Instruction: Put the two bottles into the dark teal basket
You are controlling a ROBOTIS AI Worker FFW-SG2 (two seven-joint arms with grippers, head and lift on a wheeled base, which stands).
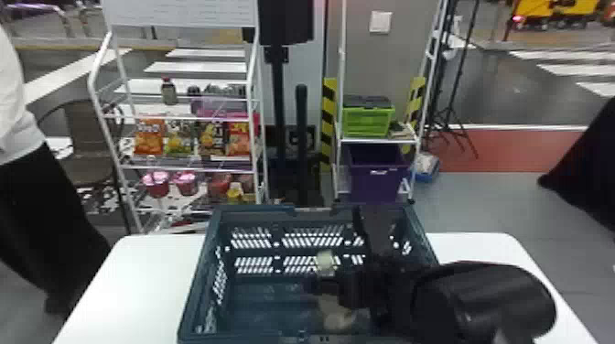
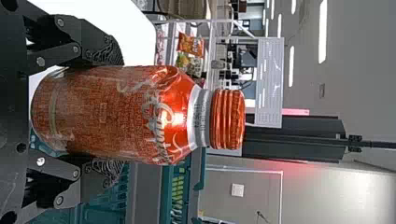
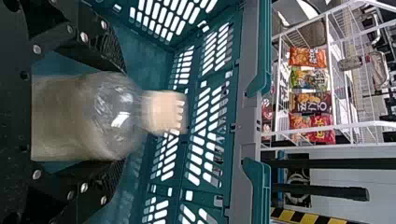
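In the head view my right gripper (image 1: 327,286) is low inside the dark teal basket (image 1: 256,299), beside a clear bottle (image 1: 336,316) with a pale cap. The right wrist view has this bottle (image 3: 109,116), blurred, between the two fingers of my right gripper (image 3: 123,116). Those fingers stand open on either side of it, with teal basket floor visible beside the bottle. Seen from the left wrist, my left gripper (image 2: 122,112) is shut on an orange-red bottle (image 2: 140,114) with a ribbed cap, upright in the room. Part of the basket (image 2: 144,191) lies beyond it.
A white table (image 1: 132,283) carries the basket. Behind it stand a white rack (image 1: 183,169) with snack bags and cups, and a second rack holding a green crate (image 1: 366,122) and a purple bin (image 1: 376,183). A person is at the left edge.
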